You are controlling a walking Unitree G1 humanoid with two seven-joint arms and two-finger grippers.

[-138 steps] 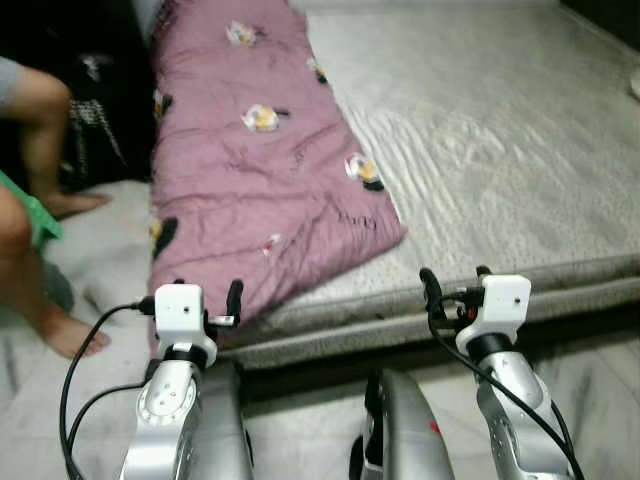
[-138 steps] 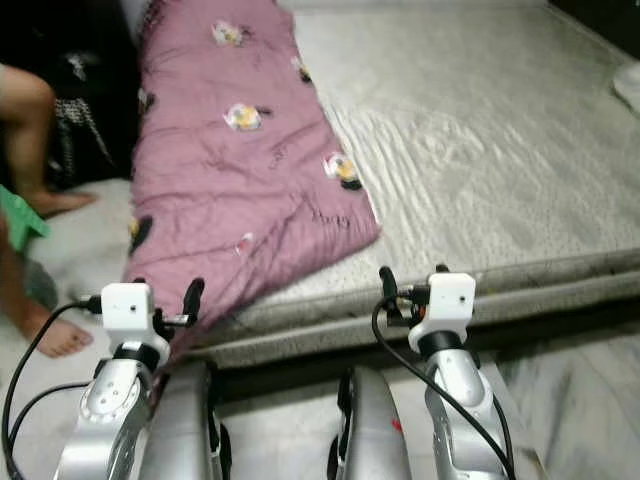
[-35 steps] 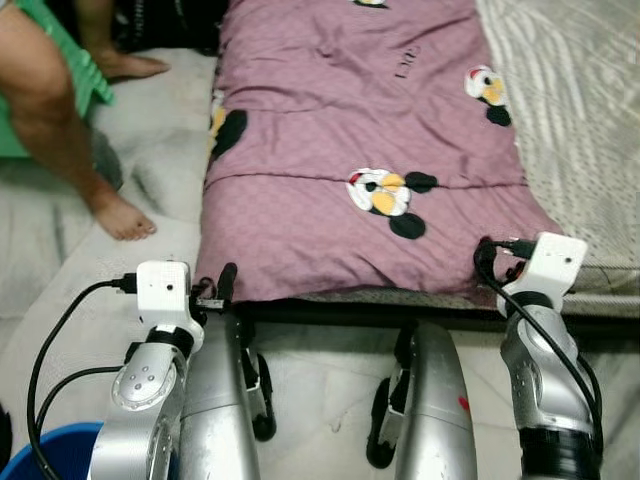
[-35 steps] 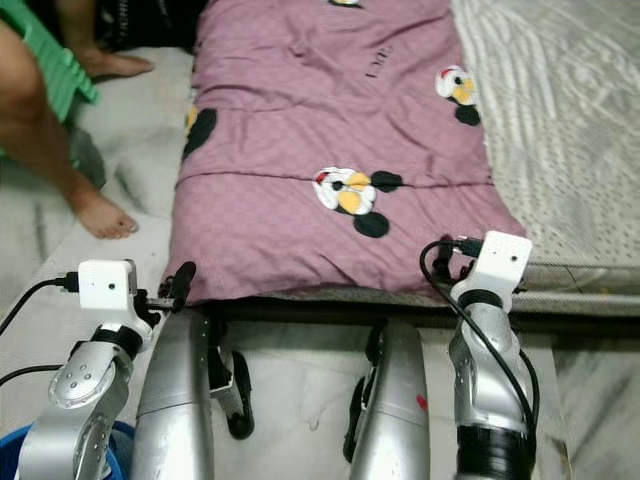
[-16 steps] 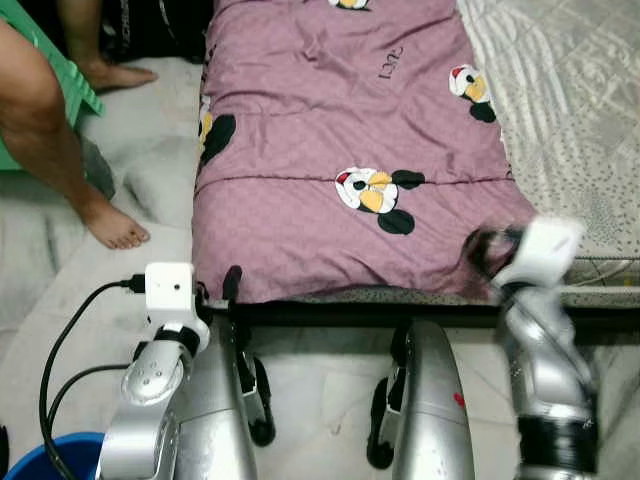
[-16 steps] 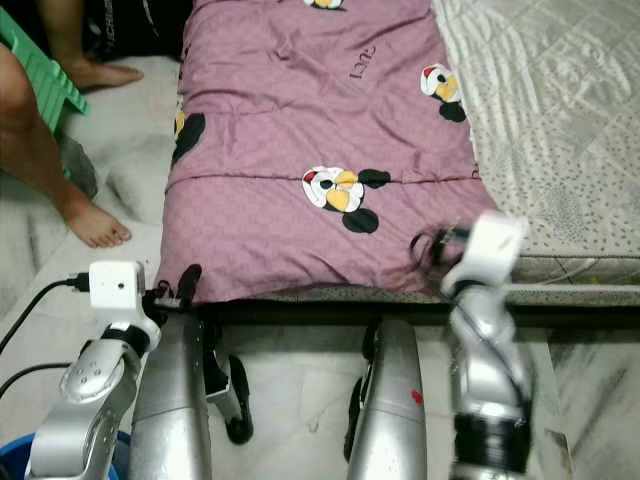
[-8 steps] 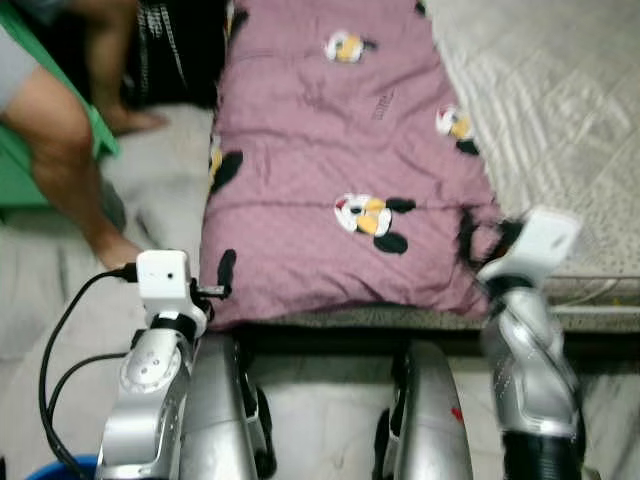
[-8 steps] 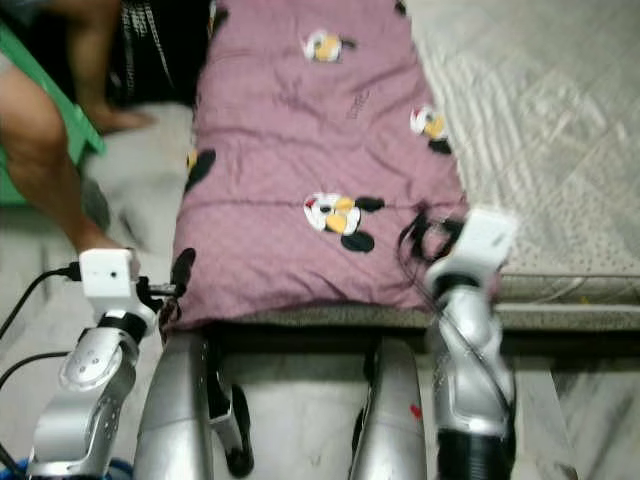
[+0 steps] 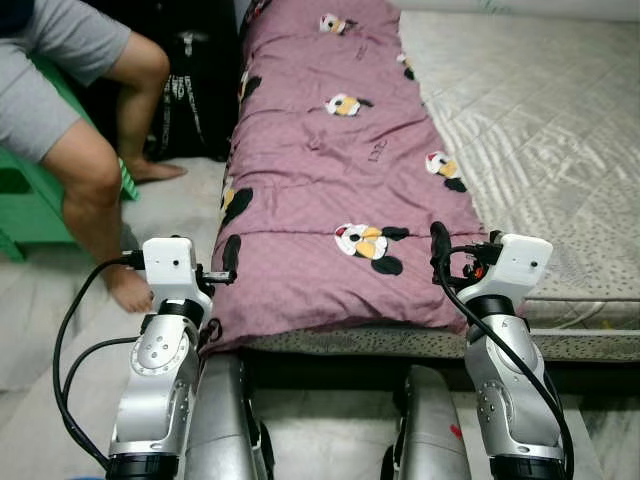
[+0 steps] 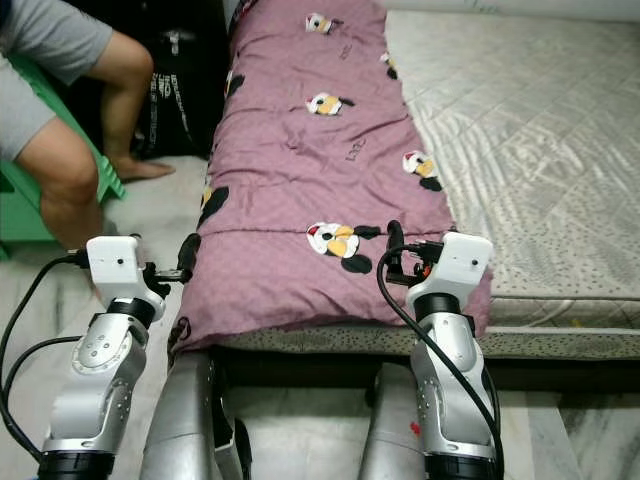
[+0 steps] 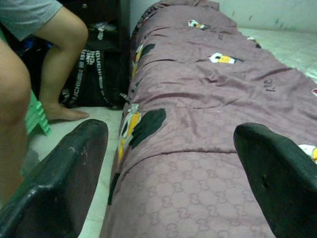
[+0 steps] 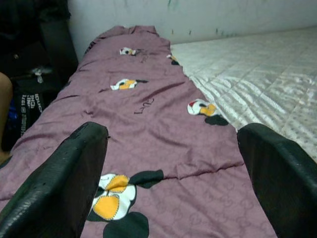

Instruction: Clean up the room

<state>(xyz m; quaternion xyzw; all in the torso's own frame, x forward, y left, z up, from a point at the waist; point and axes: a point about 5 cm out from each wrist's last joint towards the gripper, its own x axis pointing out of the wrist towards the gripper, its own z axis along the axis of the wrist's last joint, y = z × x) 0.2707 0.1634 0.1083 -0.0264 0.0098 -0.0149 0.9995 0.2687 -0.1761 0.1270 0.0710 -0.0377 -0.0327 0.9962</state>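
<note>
A humanoid robot is standing at the foot of a mattress (image 9: pixel 560 130), where a mauve cartoon-print quilt (image 9: pixel 330 150) is lying folded lengthwise along its left side. The left gripper (image 9: pixel 215 270) and right gripper (image 9: pixel 455 250) are hovering with fingers spread wide at the quilt's near corners, holding nothing. Gripping both corners evenly looks key. A person's leg (image 9: pixel 100 180) is resting nearby. A black bag is standing left of the bed.

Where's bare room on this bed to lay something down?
The grey mattress, right of the purple quilt and out to the far wall, lies bare. The floor strip left of the quilt is crowded by a person's legs and a black bag.
</note>
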